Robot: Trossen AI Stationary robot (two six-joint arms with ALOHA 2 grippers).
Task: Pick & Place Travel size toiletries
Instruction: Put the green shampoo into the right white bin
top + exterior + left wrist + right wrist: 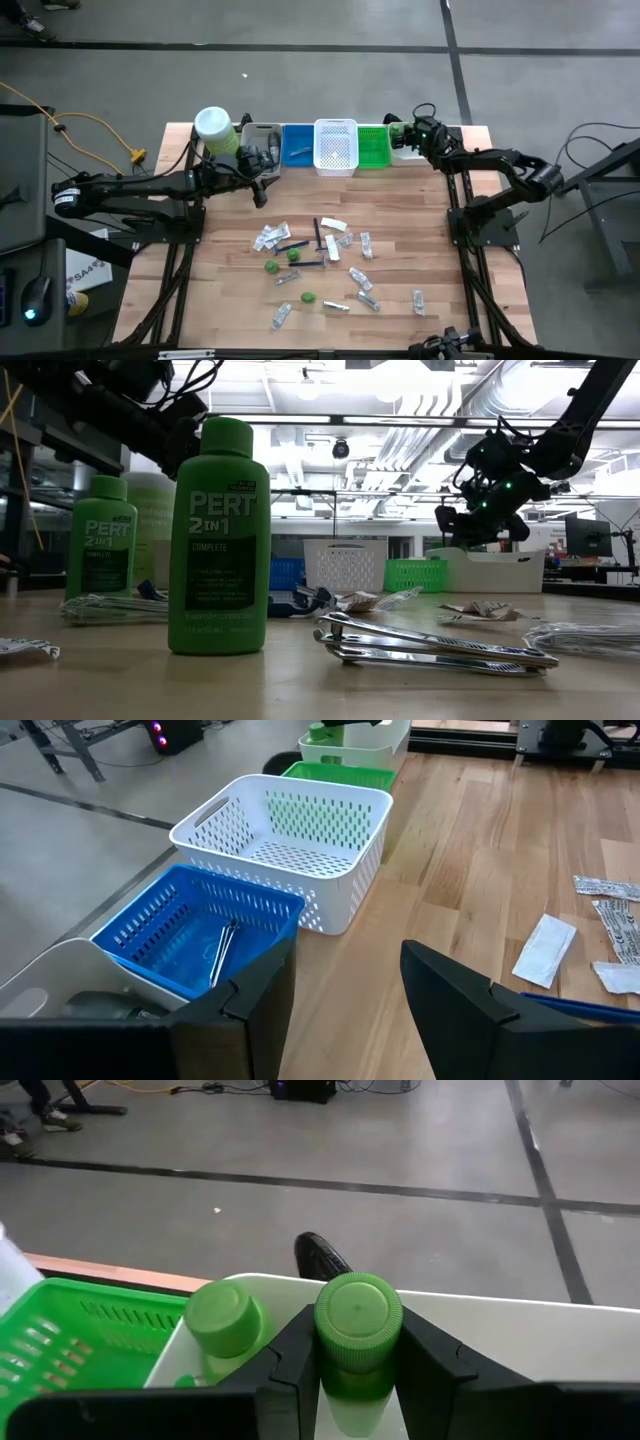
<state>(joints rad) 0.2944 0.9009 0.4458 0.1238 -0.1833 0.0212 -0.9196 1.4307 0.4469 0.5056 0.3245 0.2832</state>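
Note:
The toiletries [312, 262] lie scattered on the table's middle: small green bottles [218, 540], sachets, dark sticks and metal nail clippers [430, 645]. My right gripper [358, 1370] is at the far right end of the bin row, over the white bin [520, 1330], shut on a green bottle [358, 1320]. A second green bottle [225, 1320] stands inside that bin. My left gripper [345, 1010] is open and touches nothing. It hovers by the grey bin [262, 135] and blue bin [190, 935]; a metal piece [222, 948] lies in the blue bin. My right gripper pinches the green bottle between its two fingers [300, 1365], just below the ribbed cap [358, 1312]. The fingers come slanting down from the table's near side. The bottle is roughly upright, cap up, above the white bin's inside; its lower part is hidden between the fingers.
Along the far edge stand a large pale-green jar with a white lid [213, 128], then grey, blue, white-lattice [336, 145], green [372, 146] and white bins. Bare wood lies between the bins and the scattered items. The arm stands flank the table on both sides.

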